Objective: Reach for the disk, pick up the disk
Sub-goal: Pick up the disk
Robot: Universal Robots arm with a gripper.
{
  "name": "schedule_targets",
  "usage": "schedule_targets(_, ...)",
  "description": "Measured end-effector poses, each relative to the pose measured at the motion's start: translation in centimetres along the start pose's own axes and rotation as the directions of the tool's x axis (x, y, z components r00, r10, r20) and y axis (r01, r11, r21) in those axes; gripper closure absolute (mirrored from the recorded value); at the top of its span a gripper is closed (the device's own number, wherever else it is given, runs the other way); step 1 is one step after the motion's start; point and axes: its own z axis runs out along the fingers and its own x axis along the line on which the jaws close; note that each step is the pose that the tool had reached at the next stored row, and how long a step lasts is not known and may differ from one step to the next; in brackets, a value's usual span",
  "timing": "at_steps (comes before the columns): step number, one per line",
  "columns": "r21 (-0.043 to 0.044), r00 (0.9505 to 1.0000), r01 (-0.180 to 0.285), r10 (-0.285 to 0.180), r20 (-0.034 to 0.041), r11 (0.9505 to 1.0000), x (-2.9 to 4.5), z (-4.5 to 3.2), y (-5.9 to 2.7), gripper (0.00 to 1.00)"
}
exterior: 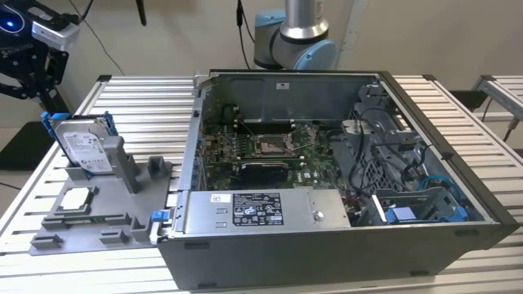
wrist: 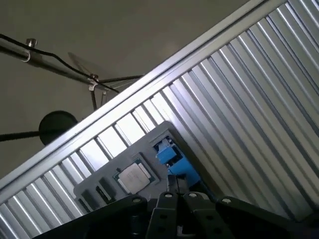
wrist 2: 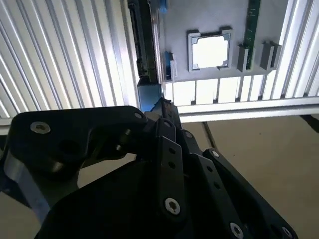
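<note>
Heads up, your hand (exterior: pixel 34 79) is hanging over the far left corner of the tabletop (exterior: pixel 147 98), above and just left of the disk (exterior: pixel 82 144). It's right by the disk's upper edge, with nothing in its grip. It's fully closed.

The disk stands on end in a slot of the grey holder (exterior: pixel 122 165), left of the open case (exterior: pixel 327 239). I reckon it's parked that way so its upper edges stay free for a grab from above. Its long axis runs up and down, leaning a touch, with the label facing near. In the second wrist view you see it edge-on (wrist 2: pixel 144 40). The chip (exterior: pixel 75 197) lies flat on the same holder, nearer (not your target).
</note>
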Motion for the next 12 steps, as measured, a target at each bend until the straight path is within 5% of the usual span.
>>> schedule_targets(6,-0.0001,0.9941,0.109,-0.109,-0.0041,0.9941,0.00,0.00,0.00,1.00)
schedule_targets(12,-0.0003,0.9763,0.216,-0.216,-0.0080,0.9763,0.00,0.00,0.00,1.00)
